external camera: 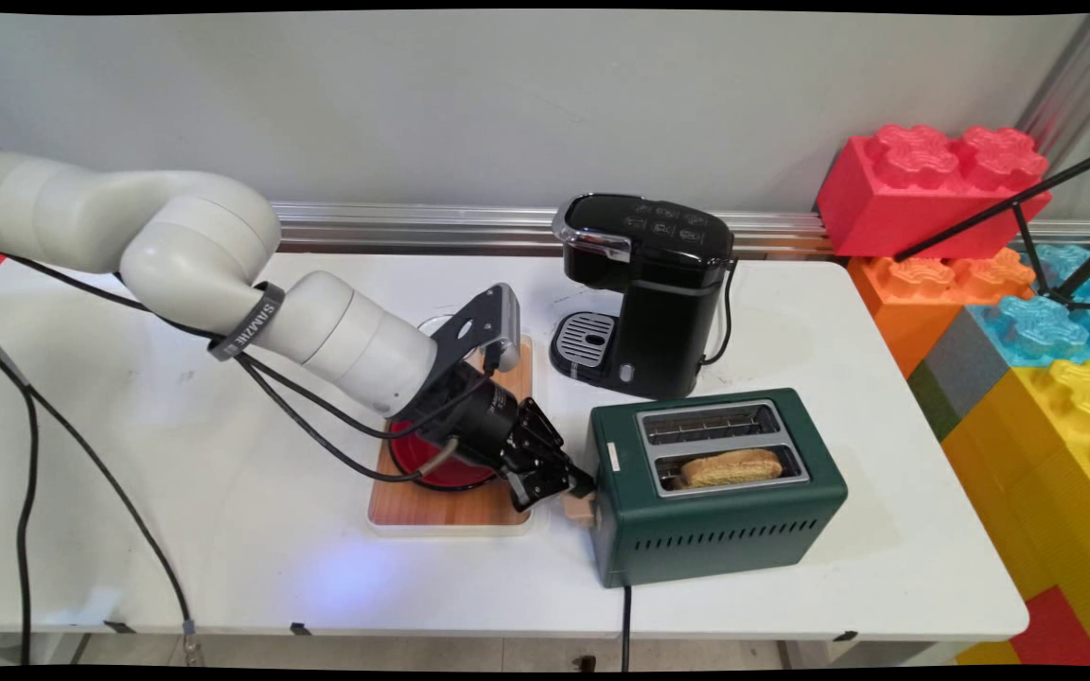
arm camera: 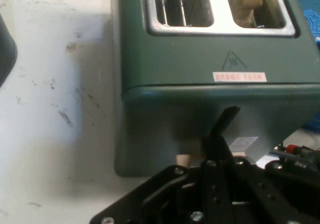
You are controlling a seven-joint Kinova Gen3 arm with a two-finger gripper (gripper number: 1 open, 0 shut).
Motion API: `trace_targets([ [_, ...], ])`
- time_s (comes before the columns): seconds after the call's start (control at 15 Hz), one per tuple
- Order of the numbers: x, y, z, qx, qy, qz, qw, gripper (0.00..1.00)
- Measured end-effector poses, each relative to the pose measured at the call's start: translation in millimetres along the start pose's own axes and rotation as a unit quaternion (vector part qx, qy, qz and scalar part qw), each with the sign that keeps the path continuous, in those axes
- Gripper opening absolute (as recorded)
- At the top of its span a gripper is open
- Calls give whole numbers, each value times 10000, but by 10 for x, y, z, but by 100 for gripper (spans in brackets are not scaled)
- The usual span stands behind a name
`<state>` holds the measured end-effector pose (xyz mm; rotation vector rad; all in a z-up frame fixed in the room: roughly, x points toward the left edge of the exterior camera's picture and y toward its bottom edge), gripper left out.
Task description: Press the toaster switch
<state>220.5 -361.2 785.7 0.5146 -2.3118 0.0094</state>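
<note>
Toaster [external camera: 715, 515] first: the dark green two-slot one stands on the white surface [external camera: 223, 530] at the near right, its short end turned left toward the arm. Your end effector [external camera: 569, 487] is down low at that end, right against the small beige lever [external camera: 581, 511] that sticks out of it. The hand view puts the black tip [arm camera: 227, 124] hard up to the green wall, with the lever [arm camera: 183, 159] just to one side of it. Whether the end effector is apart or together, you cannot tell from either view.

The lever sits partway down the end face. A slice of toast [external camera: 732, 466] lies in the near slot, its top about level with the rim. The far slot [external camera: 711, 424] holds only its wire rack.

Moving outward, just left of the toaster and under the wrist is a wooden board [external camera: 450, 515] carrying a red dish [external camera: 441, 473], mostly covered by the arm. Farther back, near the toaster's far side, stands a black coffee machine [external camera: 659, 293] — apart from the end effector. Off the surface's right edge, large coloured building blocks [external camera: 933, 180] are stacked.
</note>
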Motion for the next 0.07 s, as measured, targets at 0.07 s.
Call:
trace_targets([
  [0.07, 2, 0, -6, -7, -11, 2, 10000, 0],
])
